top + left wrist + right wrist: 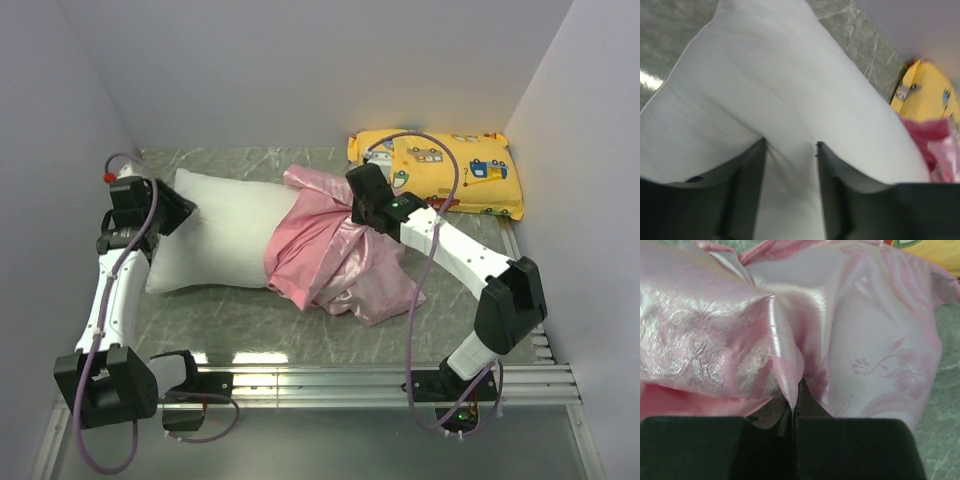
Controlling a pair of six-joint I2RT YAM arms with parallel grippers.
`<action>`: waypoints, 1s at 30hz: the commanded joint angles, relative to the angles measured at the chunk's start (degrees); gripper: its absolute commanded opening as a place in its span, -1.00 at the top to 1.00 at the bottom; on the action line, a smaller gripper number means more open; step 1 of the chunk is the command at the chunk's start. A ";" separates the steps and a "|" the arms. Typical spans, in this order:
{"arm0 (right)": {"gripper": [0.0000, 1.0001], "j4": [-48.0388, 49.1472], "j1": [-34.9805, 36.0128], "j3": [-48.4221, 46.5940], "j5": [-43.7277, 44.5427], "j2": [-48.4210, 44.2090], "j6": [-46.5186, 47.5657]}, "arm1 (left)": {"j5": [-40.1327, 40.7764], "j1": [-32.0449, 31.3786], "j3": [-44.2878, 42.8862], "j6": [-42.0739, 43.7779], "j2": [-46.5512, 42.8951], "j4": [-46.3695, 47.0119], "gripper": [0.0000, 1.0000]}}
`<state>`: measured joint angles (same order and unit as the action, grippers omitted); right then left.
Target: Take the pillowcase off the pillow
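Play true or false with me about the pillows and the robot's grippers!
1. The right gripper pinches the pillowcase. True.
2. The pillowcase covers the whole pillow. False: it is bunched at the pillow's right end, and the left part is bare.
3. The yellow pillow lies in the far right corner. True.
4. The left gripper holds the yellow pillow. False: it is at the white pillow's left end, fingers apart.
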<state>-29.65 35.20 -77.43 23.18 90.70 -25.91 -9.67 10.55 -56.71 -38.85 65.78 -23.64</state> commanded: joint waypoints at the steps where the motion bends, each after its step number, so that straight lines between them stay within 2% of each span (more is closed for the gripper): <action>1: 1.00 2.66 0.39 2.37 -0.32 2.72 -0.98 | 6.84 -5.00 -4.90 4.40 -2.58 0.79 -0.19; 4: 1.00 3.28 1.01 3.25 -1.03 4.31 -0.90 | 13.35 -8.95 -6.48 4.49 -4.16 -2.45 -0.58; 9: 1.00 5.04 1.19 4.21 -4.28 5.63 -0.90 | 20.99 -17.90 -4.75 -0.07 -8.02 -7.38 -0.68; 15: 1.00 6.36 1.36 6.15 -4.81 6.16 -0.46 | 27.07 -29.42 4.48 -14.66 -18.29 -12.13 -0.69; 16: 1.00 6.36 1.45 6.41 -4.72 5.99 -0.28 | 26.90 -30.40 5.63 -17.55 -19.54 -11.87 -0.85; 17: 1.00 6.62 1.45 6.50 -4.90 5.81 -0.37 | 26.72 -31.89 6.95 -19.05 -20.33 -11.09 -0.92; 20: 1.00 6.88 1.36 6.15 -5.42 5.98 -0.28 | 25.85 -33.31 12.40 -23.45 -21.04 -8.10 -0.96; 23: 0.96 7.06 1.36 6.06 -5.86 6.07 -0.28 | 22.77 -33.31 18.46 -23.73 -19.38 2.60 -0.99; 24: 0.90 7.06 1.36 6.06 -6.13 5.81 0.07 | 22.25 -33.40 20.48 -22.77 -17.02 7.94 -0.99; 26: 0.79 6.45 1.36 5.62 -6.30 5.46 0.42 | 21.98 -33.31 20.93 -22.06 -13.85 10.62 -0.99; 27: 0.66 6.36 1.36 5.53 -6.30 4.67 0.86 | 22.50 -33.31 21.28 -21.62 -11.05 11.59 -0.99; 28: 0.57 6.27 1.45 5.19 -6.13 4.14 1.12 | 23.11 -33.40 21.46 -21.53 -10.07 13.25 -0.96; 29: 0.46 5.83 1.45 4.92 -6.13 3.62 1.30 | 23.81 -33.31 21.81 -21.44 -9.53 14.31 -0.84; 30: 0.25 5.66 1.45 4.66 -6.39 2.48 2.00 | 24.43 -33.31 22.42 -21.27 -9.35 15.19 -0.12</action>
<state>-21.12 35.53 -72.86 20.47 94.61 -25.15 13.98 -22.52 -35.83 -60.10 55.11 -16.67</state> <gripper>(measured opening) 0.307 0.821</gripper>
